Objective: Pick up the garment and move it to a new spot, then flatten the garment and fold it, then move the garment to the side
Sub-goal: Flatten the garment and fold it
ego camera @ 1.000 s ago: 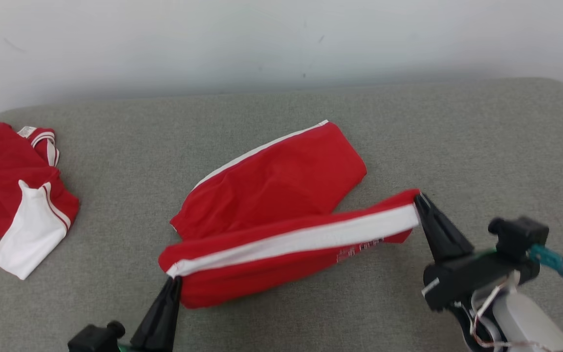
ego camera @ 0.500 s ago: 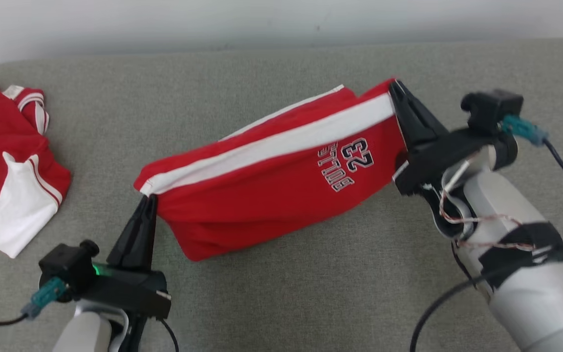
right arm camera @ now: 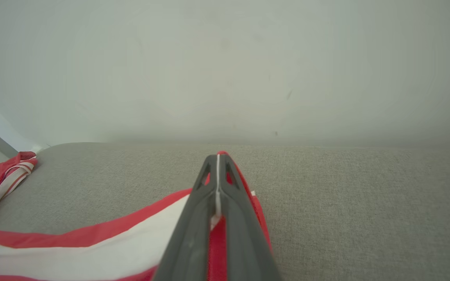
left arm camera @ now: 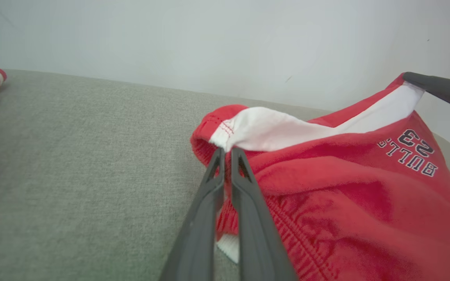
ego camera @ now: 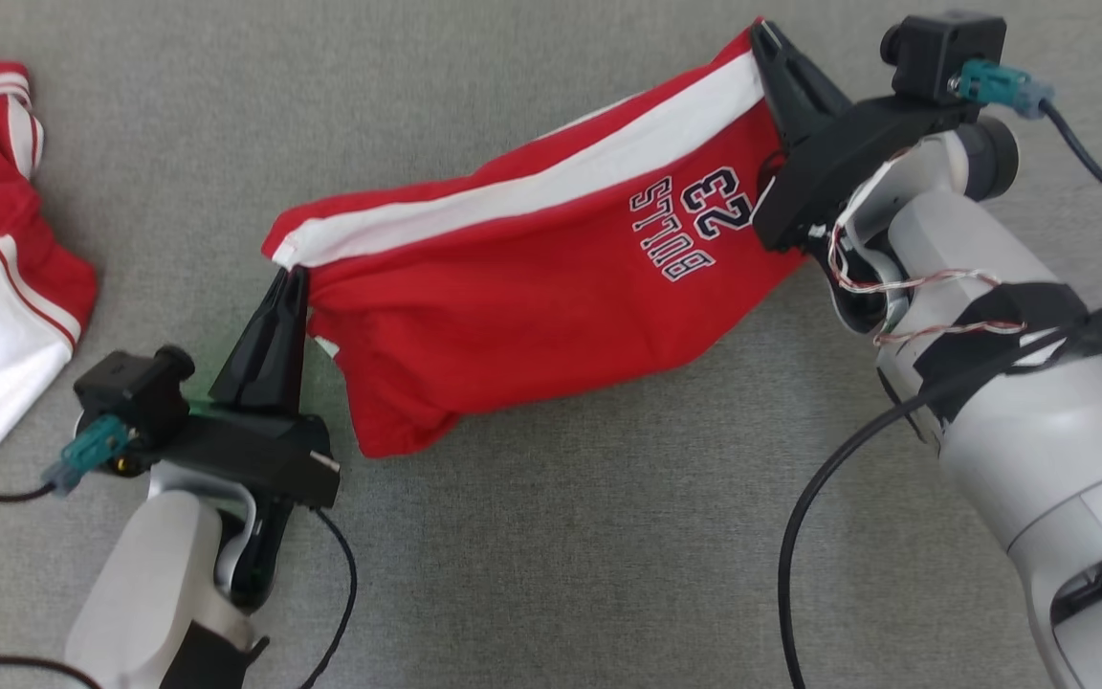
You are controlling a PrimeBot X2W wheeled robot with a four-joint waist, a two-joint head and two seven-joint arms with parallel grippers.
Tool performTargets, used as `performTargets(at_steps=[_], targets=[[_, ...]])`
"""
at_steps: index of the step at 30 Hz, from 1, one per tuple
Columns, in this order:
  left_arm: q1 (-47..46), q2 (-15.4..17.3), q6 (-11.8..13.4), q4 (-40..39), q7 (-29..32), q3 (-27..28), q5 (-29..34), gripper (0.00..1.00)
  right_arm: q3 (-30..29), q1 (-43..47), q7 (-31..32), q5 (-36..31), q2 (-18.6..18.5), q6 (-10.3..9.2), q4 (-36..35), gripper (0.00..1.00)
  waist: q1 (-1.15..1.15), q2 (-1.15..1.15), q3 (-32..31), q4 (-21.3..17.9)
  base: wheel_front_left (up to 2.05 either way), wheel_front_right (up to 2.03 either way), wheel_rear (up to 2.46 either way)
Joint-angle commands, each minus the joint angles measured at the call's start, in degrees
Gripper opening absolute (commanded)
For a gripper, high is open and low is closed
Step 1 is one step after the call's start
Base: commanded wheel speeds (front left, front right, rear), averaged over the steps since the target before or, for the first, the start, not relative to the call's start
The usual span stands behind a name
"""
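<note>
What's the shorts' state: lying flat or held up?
Held up: the red shorts hang stretched between left pincer and right pincer, both shut on their striped edge.

The garment [ego camera: 532, 287], red shorts, is held stretched out by its two upper corners. A white stripe [ego camera: 551, 187] is carried along the top edge. The print "BULLS 23" [ego camera: 694, 225] is shown inverted near the right end in the head view. The lower edge hangs slack over the grey fabric surface [ego camera: 608, 536]; contact cannot be determined.
</note>
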Motion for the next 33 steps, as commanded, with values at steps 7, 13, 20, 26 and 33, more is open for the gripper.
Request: performTargets(at_steps=[7, 13, 20, 26, 33], targets=[[-5.3, -0.5, 0.0, 3.7, -0.2, -1.4, -1.1, 0.00, 2.2, -5.8, -1.6, 2.2, 1.1, 0.03, 7.0, 0.00, -0.01, -0.01, 5.5, 1.8, 0.00, 0.00, 0.00], [-7.5, -0.8, 0.0, 4.8, -0.2, -1.0, -1.6, 0.00, 3.2, -8.6, -2.8, 3.1, 1.3, 0.03, 10.4, 0.00, -0.01, -0.01, 7.6, 2.3, 0.00, 0.00, 0.00], [-8.7, -1.4, 0.0, 6.1, 0.0, -1.2, -0.6, 0.00, 5.0, -10.6, -4.2, 3.8, 2.3, 0.03, 13.3, 0.00, -0.01, -0.01, 9.0, 2.5, 0.00, 0.00, 0.00], [-7.7, -1.7, 0.0, 6.3, 0.0, -0.8, -0.2, 1.00, 6.1, -10.1, -4.7, 4.7, 2.6, 0.03, 13.9, 1.00, -0.01, -0.01, 8.1, 2.6, 0.00, 0.00, 0.00], [-4.7, -1.8, 0.0, 4.7, 0.0, 0.7, 0.6, 1.00, 8.1, -7.9, -4.8, 6.7, 1.8, 0.03, 12.9, 1.00, -0.01, -0.01, 5.4, 2.0, 0.00, 0.00, 0.00]])
